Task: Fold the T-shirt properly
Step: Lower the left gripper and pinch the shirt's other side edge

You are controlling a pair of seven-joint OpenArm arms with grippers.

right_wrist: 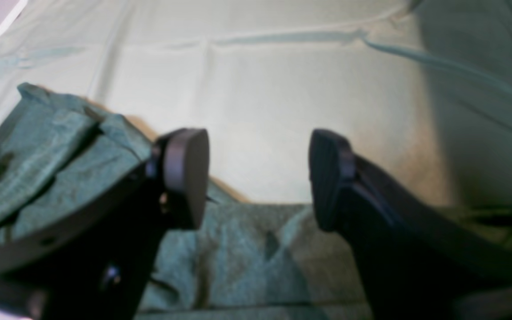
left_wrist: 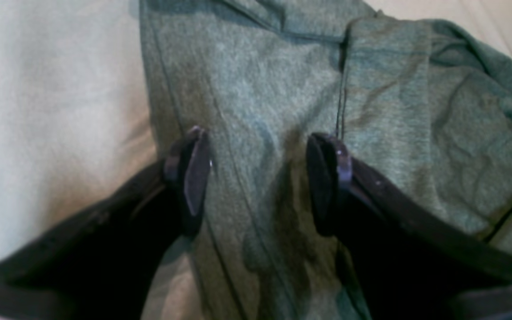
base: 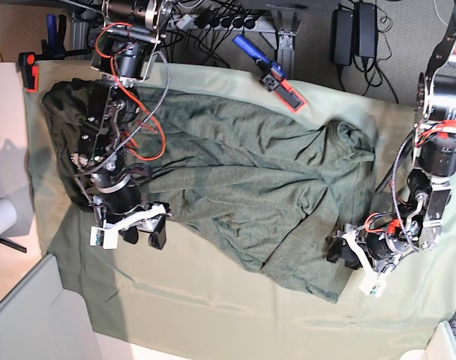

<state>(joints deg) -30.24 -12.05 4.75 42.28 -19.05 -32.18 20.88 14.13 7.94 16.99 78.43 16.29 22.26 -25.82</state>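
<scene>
My left tool (left_wrist: 258, 178) hangs with its jaws apart over the T-shirt (base: 250, 187), straddling a stitched hem close to the garment's edge, nothing gripped between the pads. I judge it sits there because a hem corner gives the cleanest line to lift and carry over. My right tool (right_wrist: 258, 178) is also spread wide and empty, poised just past the shirt's border, with bare pale cloth (right_wrist: 260, 111) showing between its fingers and the dark fabric toward six o'clock and nine o'clock in its wrist view. In the base view the shirt lies rumpled and loosely spread across the middle of the cloth-covered table (base: 213, 315), one sleeve bunched near two o'clock, not yet folded. With a tool at each end, I reckon both edges can be pinched together.
</scene>
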